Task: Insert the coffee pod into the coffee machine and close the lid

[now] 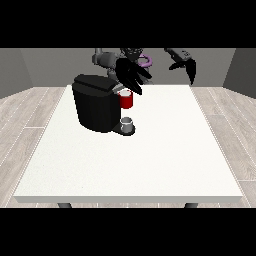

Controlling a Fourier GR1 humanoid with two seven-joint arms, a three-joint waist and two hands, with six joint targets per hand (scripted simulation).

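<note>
**Coffee machine and a small grey thing on the table**

A black coffee machine [95,102] stands upright on the white table [150,165], near the far edge and towards the far-left corner. A red thing at the machine [126,100] sits under its head. A small grey thing [127,123] rests on the machine's base.

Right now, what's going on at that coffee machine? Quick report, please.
Robot hand at view's left over coffee machine, fingers straight. Robot hand at view's right raised, apart. Grey thing at machine's base. Nothing blocking.
</note>
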